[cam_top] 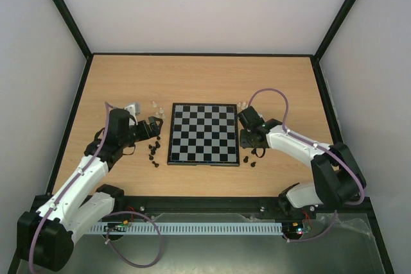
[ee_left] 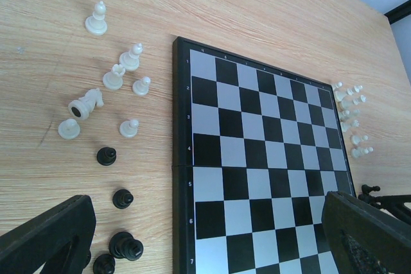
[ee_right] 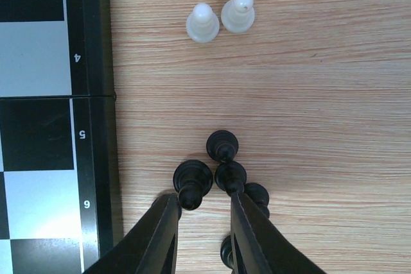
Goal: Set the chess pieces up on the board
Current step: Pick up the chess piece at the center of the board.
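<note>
The board (cam_top: 202,134) lies mid-table with no pieces on it. Black chess pieces (cam_top: 153,152) and whitish ones (cam_top: 157,108) stand left of it. More black pieces (cam_top: 249,158) and whitish pieces (cam_top: 242,104) stand to its right. My left gripper (cam_top: 154,126) hovers over the board's left edge. In the left wrist view the left gripper (ee_left: 205,248) is wide open and empty. My right gripper (ee_right: 202,206) is open, low by the board's right rim (ee_right: 96,94). A black pawn (ee_right: 192,181) stands just between its fingertips. Other black pieces (ee_right: 229,176) crowd the right finger (ee_right: 250,235).
In the left wrist view, whitish pieces (ee_left: 112,78) and black ones (ee_left: 122,198) are scattered on the wood, one whitish piece (ee_left: 87,104) lying down. Three whitish pieces (ee_right: 221,11) stand beyond the right gripper. Black frame walls edge the table.
</note>
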Tool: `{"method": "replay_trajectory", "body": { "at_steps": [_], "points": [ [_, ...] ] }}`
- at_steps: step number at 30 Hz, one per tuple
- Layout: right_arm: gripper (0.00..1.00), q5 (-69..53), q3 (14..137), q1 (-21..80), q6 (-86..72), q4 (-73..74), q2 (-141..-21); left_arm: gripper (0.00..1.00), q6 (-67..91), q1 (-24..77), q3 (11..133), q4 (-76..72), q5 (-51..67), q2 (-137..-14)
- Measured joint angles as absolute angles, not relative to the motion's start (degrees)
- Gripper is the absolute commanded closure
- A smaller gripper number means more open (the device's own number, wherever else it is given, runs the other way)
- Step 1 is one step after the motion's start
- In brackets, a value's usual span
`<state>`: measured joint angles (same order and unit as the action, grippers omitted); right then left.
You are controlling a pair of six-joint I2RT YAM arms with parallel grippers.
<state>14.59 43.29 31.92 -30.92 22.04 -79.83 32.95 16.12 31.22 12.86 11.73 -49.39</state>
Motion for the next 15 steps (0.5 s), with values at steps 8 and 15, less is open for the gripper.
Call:
{"method": "replay_trajectory", "body": {
  "at_steps": [8,15],
  "points": [
    [0.81,15.99,43.51,31.92,-30.24,21.74,-81.69,0.01,32.95,16.12,31.22,12.86,11.6,-49.39],
    [0.89,16.16,43.57,31.92,-29.71,21.19,-82.52,0.0,32.95,16.23,31.22,12.86,11.35,-49.39]
  ]
}}
